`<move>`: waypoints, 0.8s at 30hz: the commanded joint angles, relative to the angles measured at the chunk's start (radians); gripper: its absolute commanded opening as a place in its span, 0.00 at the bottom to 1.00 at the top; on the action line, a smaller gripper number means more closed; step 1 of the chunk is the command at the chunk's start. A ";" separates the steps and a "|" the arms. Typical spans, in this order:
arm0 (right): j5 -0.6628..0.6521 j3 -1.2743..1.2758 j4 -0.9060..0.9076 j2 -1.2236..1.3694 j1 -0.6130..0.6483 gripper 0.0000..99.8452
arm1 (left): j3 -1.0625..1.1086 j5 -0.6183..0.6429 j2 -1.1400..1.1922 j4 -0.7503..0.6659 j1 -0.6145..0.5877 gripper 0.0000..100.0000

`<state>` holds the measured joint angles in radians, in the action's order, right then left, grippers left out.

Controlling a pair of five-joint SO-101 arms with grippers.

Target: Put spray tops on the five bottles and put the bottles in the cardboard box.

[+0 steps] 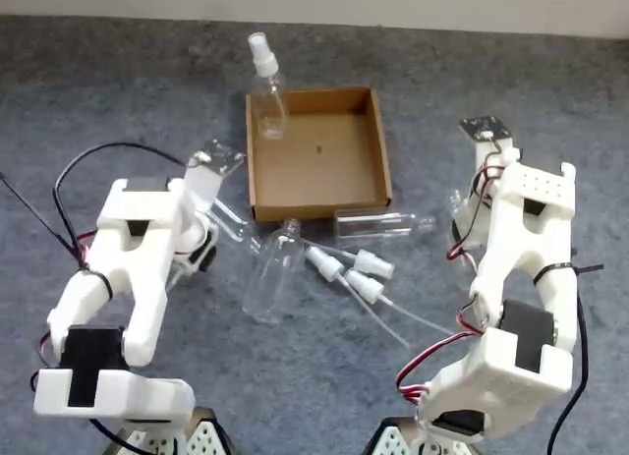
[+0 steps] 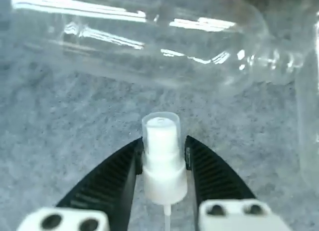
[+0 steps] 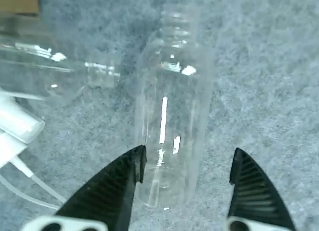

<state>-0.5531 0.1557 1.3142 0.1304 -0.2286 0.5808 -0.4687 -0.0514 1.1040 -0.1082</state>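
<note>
Left jaws clamped on a white spray top (image 2: 162, 166), one jaw on each side of its collar. Its clear cap points away from the wrist, and the dip tube runs back between the jaws. Just past it a clear bottle (image 2: 149, 41) lies crosswise on the grey counter (image 2: 60, 141). It has no top and is apart from the held one.

Right jaws wide open, straddling a second bottle (image 3: 172, 116). It lies flat with its open neck pointing away from the wrist. One jaw tip is right at its side, can't tell if touching; the other is apart. Beside it a third bottle (image 3: 55, 71) lies with its neck toward the second.

High view:
- The cardboard box (image 1: 383, 160) sits at the far middle of the counter, between left arm (image 1: 138, 268) and right arm (image 1: 521, 258).
- A capped bottle (image 1: 268, 96), sprayer fitted, is at the box's far-left corner. Its body is over the box floor and the sprayer is past the rim. Can't tell if it is standing or leaning.
- The third bottle lies along the box's front-right corner, neck toward the right arm.
- A fourth bottle (image 1: 273, 270) lies angled just in front of the box, neck toward the front wall, no top.
- Three loose spray tops (image 1: 324, 263) (image 1: 373, 265) (image 1: 362, 288) lie just beside the fourth bottle, with thin tubes trailing toward the right arm.
</note>
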 commanded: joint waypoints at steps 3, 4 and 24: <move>-0.011 -0.004 -0.001 -0.021 -0.012 0.24 | -0.044 -0.008 -0.031 0.011 0.008 0.13; -0.023 -0.002 0.001 -0.021 -0.012 0.24 | -0.044 -0.008 -0.031 0.014 0.008 0.15; -0.051 -0.002 -0.001 -0.019 -0.015 0.24 | 0.137 -0.008 -0.028 -0.109 0.012 0.13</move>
<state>-0.5930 0.1557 1.3142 0.1304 -0.2302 0.6912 -0.4687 -0.0514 1.0503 -0.1097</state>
